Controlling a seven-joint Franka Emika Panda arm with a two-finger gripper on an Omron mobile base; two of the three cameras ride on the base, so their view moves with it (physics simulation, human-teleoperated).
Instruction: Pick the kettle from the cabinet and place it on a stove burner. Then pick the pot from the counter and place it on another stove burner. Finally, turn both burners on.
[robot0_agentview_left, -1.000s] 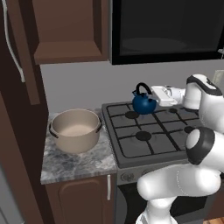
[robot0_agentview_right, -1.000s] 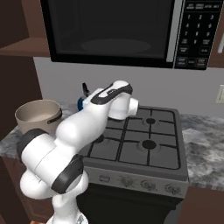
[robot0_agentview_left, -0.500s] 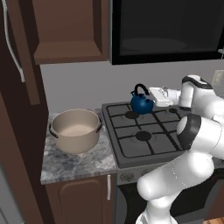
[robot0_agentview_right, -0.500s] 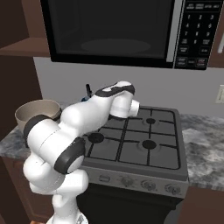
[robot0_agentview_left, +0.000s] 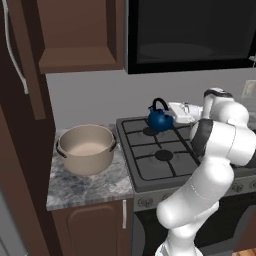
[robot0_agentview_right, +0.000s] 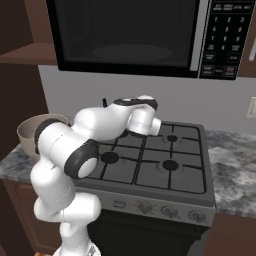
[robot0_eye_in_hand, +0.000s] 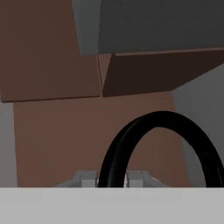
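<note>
Entry, first step: kettle to burner. From the left we noted the cabinet (robot0_agentview_left: 30, 60) with its door swung wide, then the pot (robot0_agentview_left: 86, 148) waiting on the counter (robot0_agentview_left: 85, 187), then the kettle (robot0_agentview_left: 160, 119) over the stove's (robot0_agentview_left: 165, 160) rear left burner (robot0_agentview_left: 149, 131); whether it rested on the grate we could not tell. The gripper (robot0_agentview_left: 175, 111) was closed on the kettle's handle (robot0_eye_in_hand: 159, 144), reaching in from the right. We judged the next move a settling and release. Microwave (robot0_agentview_right: 130, 37) overhead; nothing blocked the way.
</note>
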